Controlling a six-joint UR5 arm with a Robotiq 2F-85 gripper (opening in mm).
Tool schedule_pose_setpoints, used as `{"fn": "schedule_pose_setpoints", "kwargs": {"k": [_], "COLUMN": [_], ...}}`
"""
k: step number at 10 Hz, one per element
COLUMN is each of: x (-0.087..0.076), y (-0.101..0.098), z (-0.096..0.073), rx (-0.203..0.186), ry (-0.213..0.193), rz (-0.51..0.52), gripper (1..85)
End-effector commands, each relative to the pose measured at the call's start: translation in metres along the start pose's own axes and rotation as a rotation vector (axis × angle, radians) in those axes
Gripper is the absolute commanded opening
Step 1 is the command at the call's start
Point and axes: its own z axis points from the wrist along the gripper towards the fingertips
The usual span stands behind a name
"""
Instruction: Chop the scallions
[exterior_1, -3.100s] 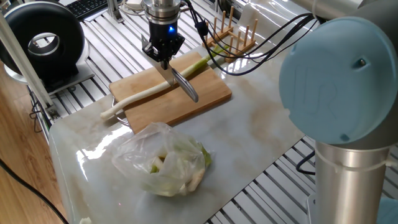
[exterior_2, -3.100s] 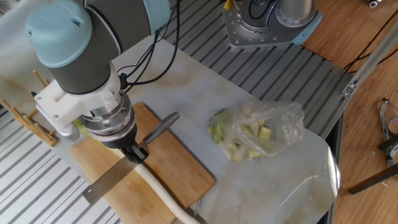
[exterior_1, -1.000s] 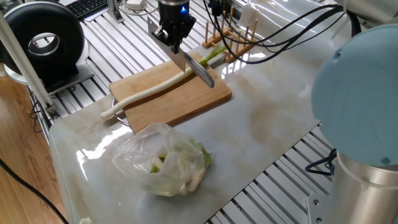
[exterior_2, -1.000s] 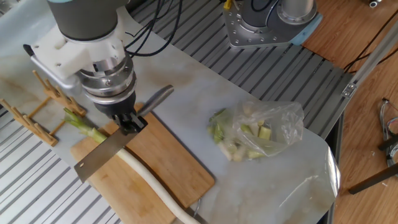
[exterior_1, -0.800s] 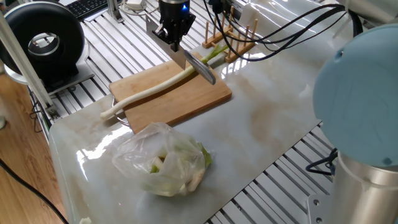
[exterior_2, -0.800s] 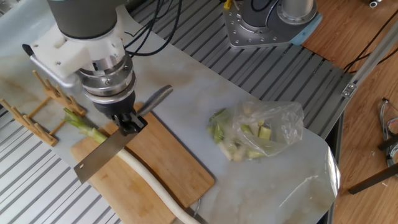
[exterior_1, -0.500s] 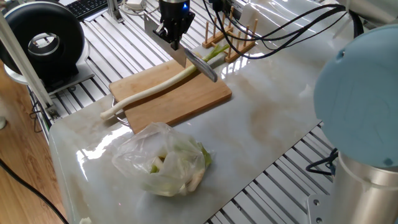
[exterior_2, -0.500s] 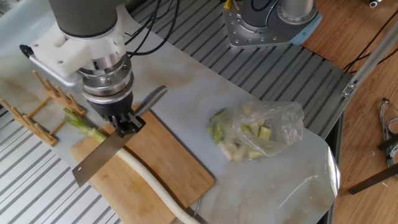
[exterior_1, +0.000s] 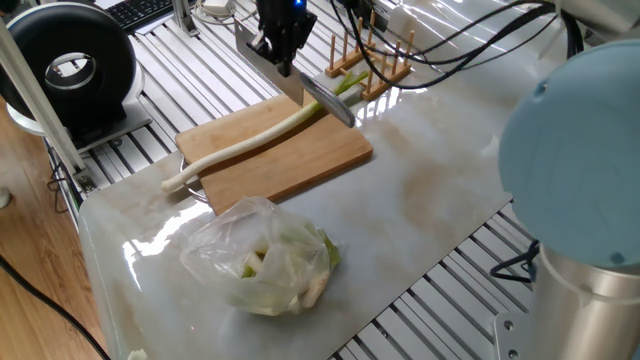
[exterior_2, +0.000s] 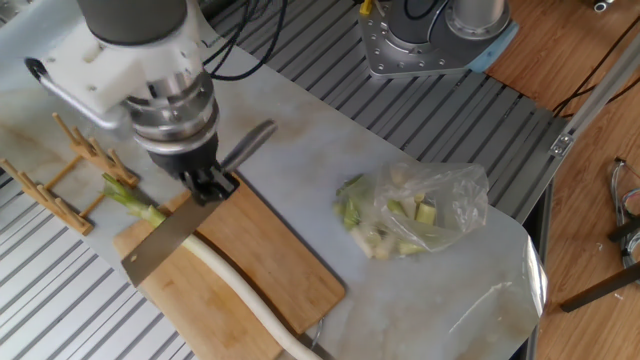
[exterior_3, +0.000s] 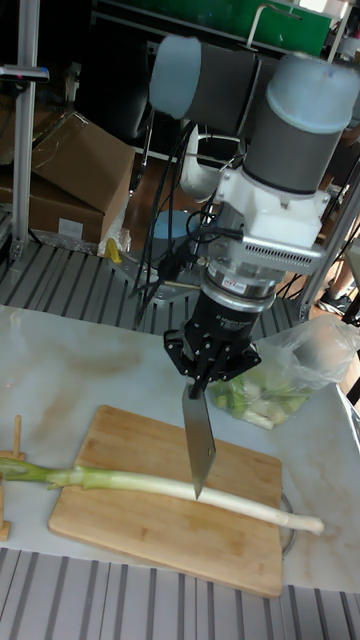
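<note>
Plainly, the scallion (exterior_3: 170, 486) is one uncut stalk, white at one end and shading to green at the other, lying lengthwise across the board (exterior_1: 290, 160) under the pincer (exterior_3: 208, 383). Its green tip runs off the board toward the wooden rack (exterior_1: 372, 58); its white end overhangs the opposite edge onto the bench (exterior_1: 420, 200). The arm hangs straight down over the board, the pincer pinching a knife by its blade, next to the handle. The blade points down, its tip just at the stalk in the tall view; whether it touches cannot be told. Away from the pincer, past the board, sits a clear bag (exterior_2: 420, 215) of green pieces. The pincer's fingers are plainly visible below the wrist housing.
</note>
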Motion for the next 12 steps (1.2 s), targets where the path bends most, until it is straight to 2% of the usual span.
{"fn": "schedule_pose_setpoints", "kwargs": {"k": [1, 4, 6, 12], "x": [0.01, 0.016, 0.018, 0.011], "y": [0.004, 0.001, 0.004, 0.015], "z": [-0.037, -0.057, -0.066, -0.071], "rx": [-0.029, -0.048, -0.042, -0.064], "ry": [0.034, 0.019, 0.026, 0.002], "rz": [0.017, 0.029, 0.046, 0.098], "gripper": [1.3, 1.3, 1.3, 1.3]}}
